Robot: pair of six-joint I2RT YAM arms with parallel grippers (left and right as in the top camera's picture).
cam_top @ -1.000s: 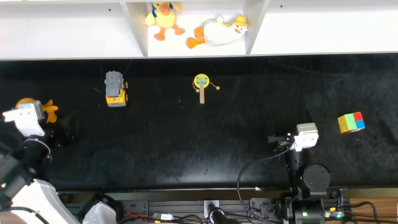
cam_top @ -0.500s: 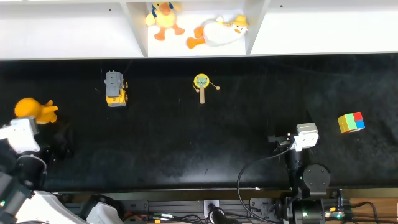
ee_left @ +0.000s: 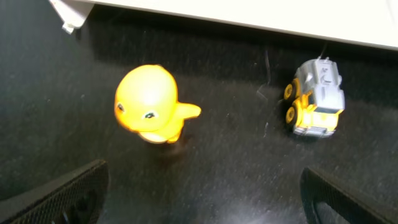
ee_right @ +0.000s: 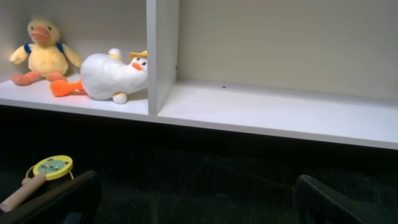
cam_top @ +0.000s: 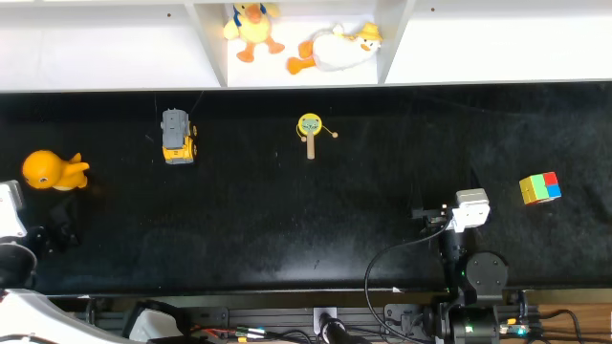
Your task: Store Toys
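Note:
An orange toy duck (cam_top: 54,170) (ee_left: 152,104) stands on the black mat at the far left. My left gripper (cam_top: 57,229) (ee_left: 205,205) sits just short of the duck, open, with nothing between its fingers (ee_left: 62,194). A yellow-and-grey toy truck (cam_top: 177,136) (ee_left: 315,99) lies farther in. A small green rattle (cam_top: 310,132) (ee_right: 41,174) lies mid-mat. My right gripper (cam_top: 427,216) (ee_right: 193,208) hangs well above the mat at the front right, open and empty. A yellow plush duck (cam_top: 251,27) (ee_right: 42,50) and a white plush goose (cam_top: 335,48) (ee_right: 112,76) lie in the shelf's middle compartment.
A white shelf (cam_top: 306,76) (ee_right: 267,112) with several compartments runs along the back edge. A multicoloured cube (cam_top: 540,188) sits on the mat at the far right. Cables hang along the front edge by the arm bases.
My left gripper has drawn back from over the orange duck toward the front left corner. The duck now stands uncovered on the mat. The right arm has not moved.

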